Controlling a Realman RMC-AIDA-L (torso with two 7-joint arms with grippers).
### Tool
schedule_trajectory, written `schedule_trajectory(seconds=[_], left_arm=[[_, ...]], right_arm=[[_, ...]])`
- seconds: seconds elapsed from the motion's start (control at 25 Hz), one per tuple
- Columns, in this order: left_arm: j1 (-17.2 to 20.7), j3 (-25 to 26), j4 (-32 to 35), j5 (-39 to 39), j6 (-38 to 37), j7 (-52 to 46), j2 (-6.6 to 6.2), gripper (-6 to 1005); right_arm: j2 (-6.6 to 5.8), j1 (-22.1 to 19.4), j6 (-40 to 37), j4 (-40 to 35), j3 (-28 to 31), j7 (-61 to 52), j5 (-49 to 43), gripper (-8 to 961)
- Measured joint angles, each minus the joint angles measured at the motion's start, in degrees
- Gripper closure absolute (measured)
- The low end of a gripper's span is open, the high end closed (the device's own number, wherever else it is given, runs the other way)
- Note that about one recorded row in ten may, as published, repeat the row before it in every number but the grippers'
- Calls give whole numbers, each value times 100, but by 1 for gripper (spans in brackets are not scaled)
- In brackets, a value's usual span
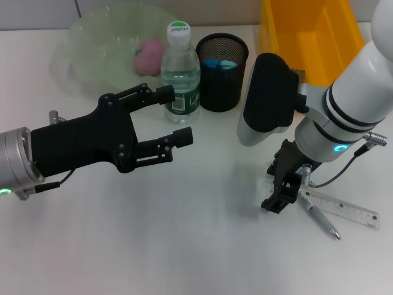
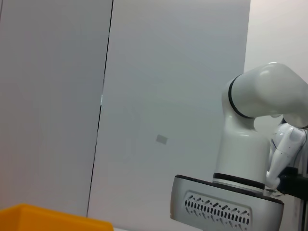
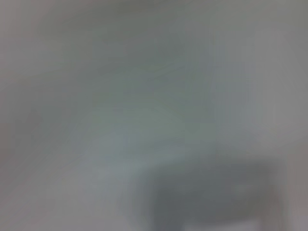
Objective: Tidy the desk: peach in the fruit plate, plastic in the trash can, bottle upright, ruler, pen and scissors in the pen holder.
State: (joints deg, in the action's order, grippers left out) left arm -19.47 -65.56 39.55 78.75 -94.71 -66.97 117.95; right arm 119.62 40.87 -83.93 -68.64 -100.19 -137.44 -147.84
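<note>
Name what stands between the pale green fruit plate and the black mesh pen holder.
In the head view, a clear plastic water bottle with a white cap stands upright between the fruit plate and the pen holder.

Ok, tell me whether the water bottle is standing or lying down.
Upright. In the head view the bottle stands on its base with the white cap on top, beside the mesh pen holder.

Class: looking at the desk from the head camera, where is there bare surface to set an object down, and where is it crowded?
Free: the table in front, between the left gripper and right gripper. Crowded: the back row of fruit plate, bottle, pen holder and yellow bin; also around the ruler and pen.
</note>
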Motion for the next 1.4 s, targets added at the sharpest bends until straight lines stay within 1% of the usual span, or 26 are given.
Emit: schedule_trajectory(seconds=[0.24,0.6,1.4], left_arm=[[-4,0,0,0,6,0,0,195],[-4,9,0,0,6,0,-9,195],[39,22,-9,0,6,0,2,195]], right_arm=[[0,-10,-15,-23,0,-5,7,243],[0,-53,-72,-113,26,-25,-9,387],[0,-79,-80,-119,0,-45,-18,450]])
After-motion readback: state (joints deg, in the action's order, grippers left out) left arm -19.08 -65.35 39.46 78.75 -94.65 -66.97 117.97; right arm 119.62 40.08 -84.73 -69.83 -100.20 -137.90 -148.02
